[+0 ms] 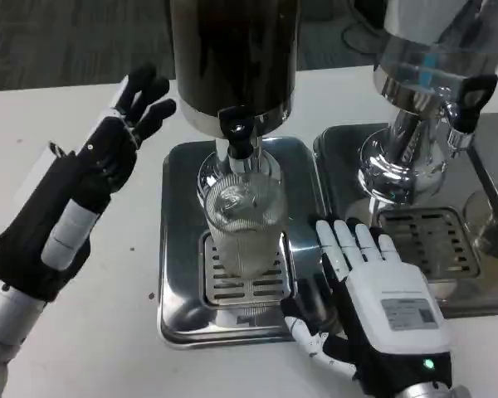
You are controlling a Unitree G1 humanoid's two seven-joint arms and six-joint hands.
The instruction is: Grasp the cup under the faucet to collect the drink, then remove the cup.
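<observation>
The left hand hovers over the white table, fingers spread, holding nothing, just left of the dark drink dispenser. Under its black faucet a ribbed clear glass cup stands upright, mouth up, on the drip tray. Just right of it, the right hand lies flat and released, fingers pointing away. A second, clear dispenser stands farther right.

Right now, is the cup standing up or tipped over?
Standing up. The ribbed glass cup sits upright on the drip tray, mouth up under the black faucet. Neither hand holds it.
</observation>
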